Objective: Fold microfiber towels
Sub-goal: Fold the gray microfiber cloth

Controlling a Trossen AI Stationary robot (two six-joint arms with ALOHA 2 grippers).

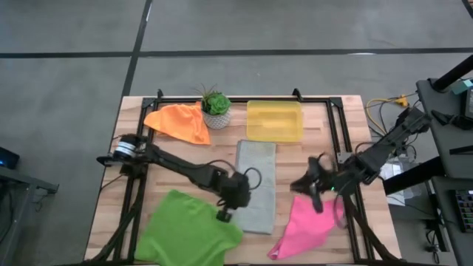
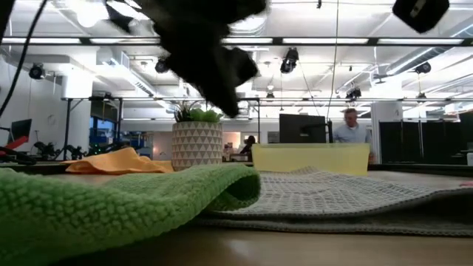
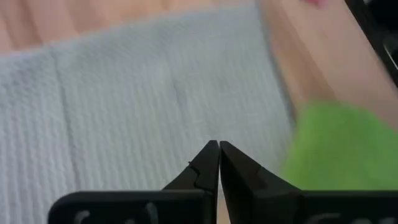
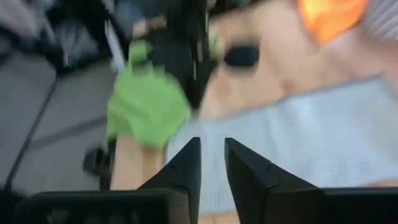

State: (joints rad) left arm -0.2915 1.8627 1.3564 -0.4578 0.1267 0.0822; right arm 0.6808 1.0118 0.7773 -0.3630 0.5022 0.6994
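The light grey towel [image 1: 256, 185] lies flat as a long strip at the table's middle. The bright green towel [image 1: 188, 233] lies at the near left, its edge overlapping the grey one in the low view [image 2: 222, 185]. The hot pink towel [image 1: 307, 229] lies at the near right, and the orange towel [image 1: 179, 122] at the far left. My left gripper [image 1: 225, 214] is shut and empty; it hovers over the grey towel's left edge [image 3: 155, 93], beside the green towel's far right corner. My right gripper [image 1: 314, 188] is slightly open and empty above the pink towel's far edge.
A translucent yellow bin [image 1: 274, 120] stands at the far middle, with a potted plant [image 1: 215, 107] to its left. Black rails [image 1: 336, 125] run along the table's sides. Bare wood lies between the grey and pink towels. A person [image 2: 349, 124] shows in the room beyond.
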